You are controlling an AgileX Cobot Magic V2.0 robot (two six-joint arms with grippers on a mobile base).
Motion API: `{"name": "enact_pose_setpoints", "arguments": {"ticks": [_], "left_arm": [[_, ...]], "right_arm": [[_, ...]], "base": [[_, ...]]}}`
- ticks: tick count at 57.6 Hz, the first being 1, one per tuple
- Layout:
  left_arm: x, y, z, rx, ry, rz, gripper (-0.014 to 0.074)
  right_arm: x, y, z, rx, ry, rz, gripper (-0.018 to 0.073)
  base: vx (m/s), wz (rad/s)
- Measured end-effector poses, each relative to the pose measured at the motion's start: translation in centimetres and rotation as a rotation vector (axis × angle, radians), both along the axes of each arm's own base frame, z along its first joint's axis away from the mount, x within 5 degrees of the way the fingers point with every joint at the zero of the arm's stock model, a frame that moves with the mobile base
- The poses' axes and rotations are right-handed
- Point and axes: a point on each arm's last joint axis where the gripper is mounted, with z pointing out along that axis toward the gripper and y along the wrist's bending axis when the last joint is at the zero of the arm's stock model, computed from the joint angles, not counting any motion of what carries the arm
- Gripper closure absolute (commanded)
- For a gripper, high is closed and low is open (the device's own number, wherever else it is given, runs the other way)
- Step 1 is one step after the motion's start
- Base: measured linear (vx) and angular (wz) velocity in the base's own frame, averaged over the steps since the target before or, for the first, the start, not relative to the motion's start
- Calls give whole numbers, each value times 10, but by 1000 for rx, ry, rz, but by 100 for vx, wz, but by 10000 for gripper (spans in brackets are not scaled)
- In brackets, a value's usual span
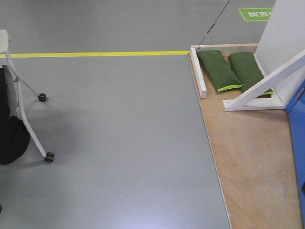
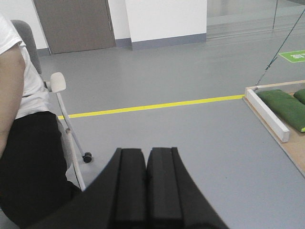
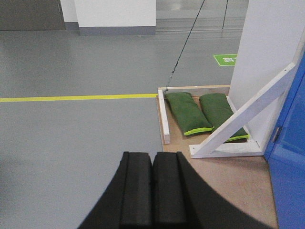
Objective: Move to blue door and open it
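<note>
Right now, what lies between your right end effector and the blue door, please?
Right wrist view: only bare plywood platform between the right end effector and the blue door.

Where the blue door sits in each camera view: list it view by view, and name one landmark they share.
Exterior front-facing: the blue door is a strip along the right edge, in the lower part.
Left wrist-mounted: not in view.
Right wrist-mounted: along the right edge, from the upper part down to the bottom.
Shared landmark: the green sandbags appear in all three views.
</note>
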Motion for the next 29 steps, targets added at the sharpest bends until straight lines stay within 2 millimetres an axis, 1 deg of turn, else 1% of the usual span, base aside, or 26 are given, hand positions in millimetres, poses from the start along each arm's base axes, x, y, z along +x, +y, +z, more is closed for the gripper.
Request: {"name": "enact_pose_setpoints", "arguments": {"ticks": [3,6,12,19,23,29], "left_arm": [[0,0,0,0,0,0,526],[0,0,0,0,0,0,526],[0,0,0,0,0,0,526],[0,0,0,0,0,0,526],[0,0,0,0,0,0,526],[0,0,0,0,0,0,526]], "right_arm": [[5,0,21,-1,-6,-1,557],[12,0,51,-8,-31,-4,557],[27,0,101,-16,-94,-6,557],[49,0,153,-16,-193,-3,557],[61,1,174,-16,-259,1,557],[77,-3,195,-10,-357,-26,557]], "base": [[0,0],[0,0],[0,0],[0,0],[0,0],[0,0]]}}
